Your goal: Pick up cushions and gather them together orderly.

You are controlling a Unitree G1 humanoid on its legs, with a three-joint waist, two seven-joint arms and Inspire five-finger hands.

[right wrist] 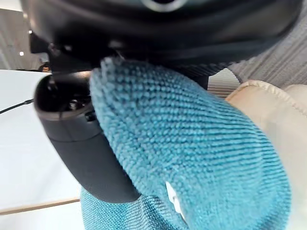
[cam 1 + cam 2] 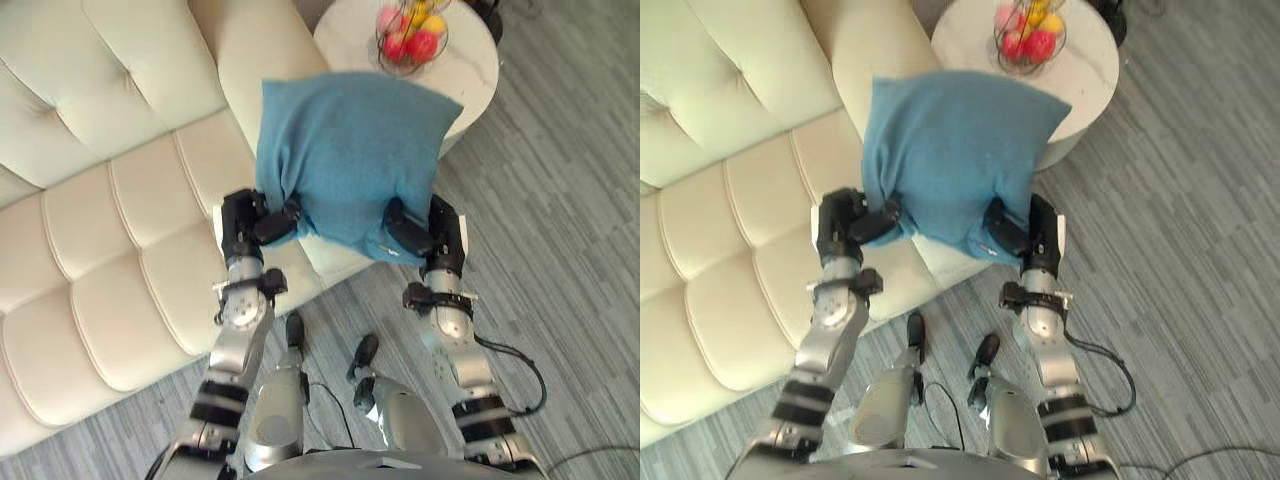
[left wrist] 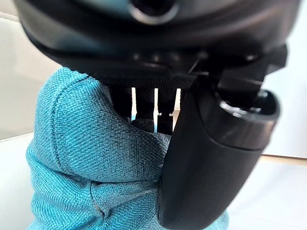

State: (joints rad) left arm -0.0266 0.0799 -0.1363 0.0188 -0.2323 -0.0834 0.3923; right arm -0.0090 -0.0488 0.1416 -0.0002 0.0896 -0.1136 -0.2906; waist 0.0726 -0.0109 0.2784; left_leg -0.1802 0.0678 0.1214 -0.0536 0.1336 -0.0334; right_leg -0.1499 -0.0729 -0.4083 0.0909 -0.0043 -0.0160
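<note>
A blue cushion (image 2: 345, 160) is held up in the air over the front edge of the cream sofa (image 2: 100, 230). My left hand (image 2: 250, 222) pinches its lower left corner, thumb on top of the cloth. At the lower right corner my right hand (image 2: 425, 232) grips the same way. In the left wrist view the thumb (image 3: 211, 163) presses into the blue fabric (image 3: 86, 158). The right wrist view shows the thumb (image 1: 81, 143) against the cushion's edge (image 1: 192, 158).
A round white side table (image 2: 470, 60) stands beyond the cushion, with a wire bowl of fruit (image 2: 412, 38) on it. Grey plank floor (image 2: 570, 250) stretches to the right. The sofa's arm (image 2: 250, 50) rises next to the table.
</note>
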